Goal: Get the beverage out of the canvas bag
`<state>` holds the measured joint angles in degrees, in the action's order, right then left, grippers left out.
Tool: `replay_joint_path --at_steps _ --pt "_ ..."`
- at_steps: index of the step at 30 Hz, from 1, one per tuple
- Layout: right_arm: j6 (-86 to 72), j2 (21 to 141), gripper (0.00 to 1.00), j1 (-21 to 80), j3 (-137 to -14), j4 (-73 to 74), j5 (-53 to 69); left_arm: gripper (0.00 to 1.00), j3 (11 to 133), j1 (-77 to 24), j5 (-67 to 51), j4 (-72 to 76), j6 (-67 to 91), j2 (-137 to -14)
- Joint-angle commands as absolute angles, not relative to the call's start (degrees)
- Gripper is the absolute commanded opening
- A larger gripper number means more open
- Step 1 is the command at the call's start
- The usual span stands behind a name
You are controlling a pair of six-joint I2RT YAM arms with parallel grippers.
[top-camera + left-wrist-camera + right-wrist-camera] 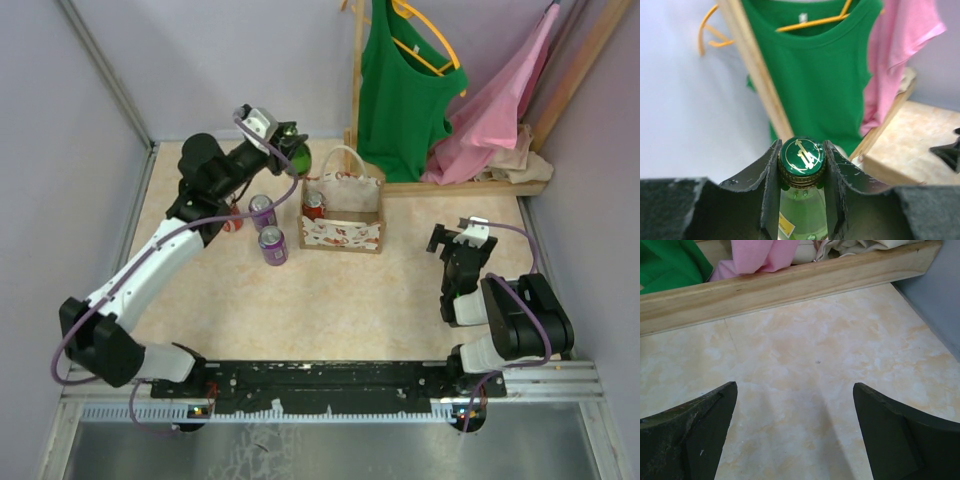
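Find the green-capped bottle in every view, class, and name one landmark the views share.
Top external: the bottle is upper left of centre, in the left pincer, just left of the canvas bag.
Left wrist: bottom centre, cap clamped between the pincer's fingers.
Right wrist: not in it.
Shared landmark: the green top, seen in all three.

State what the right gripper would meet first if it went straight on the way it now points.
Probably the wooden rail ahead; the right gripper, open, may touch the table first, its tilt being unclear.
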<state>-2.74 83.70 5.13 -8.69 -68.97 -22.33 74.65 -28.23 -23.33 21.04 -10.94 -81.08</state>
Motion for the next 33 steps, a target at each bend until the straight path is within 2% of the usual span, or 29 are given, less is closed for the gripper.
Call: replay_joint_path --at_steps 1,9,14,22,33 --pt "-2.7 83.3 0.99 4.8 -9.9 -71.4 -22.6 0.0 69.9 -28.2 -7.3 18.4 -18.3 -71.8" --pt "-2.7 83.2 0.99 4.8 -9.9 -71.4 -22.5 0.0 57.6 -28.1 18.3 14.4 -17.7 -58.3" --pt "-2.7 83.2 0.99 4.8 -9.9 -71.4 -22.5 0.0 53.4 -28.1 27.7 10.0 -15.7 -56.0" --pt "-2.6 83.3 0.99 4.8 -9.9 -71.4 -22.6 0.0 38.5 -28.1 29.3 20.7 -7.9 -54.0" --pt "-2.7 83.2 0.99 4.8 -9.9 -71.4 -22.5 0.0 32.1 -25.9 26.5 32.4 -6.0 -59.4"
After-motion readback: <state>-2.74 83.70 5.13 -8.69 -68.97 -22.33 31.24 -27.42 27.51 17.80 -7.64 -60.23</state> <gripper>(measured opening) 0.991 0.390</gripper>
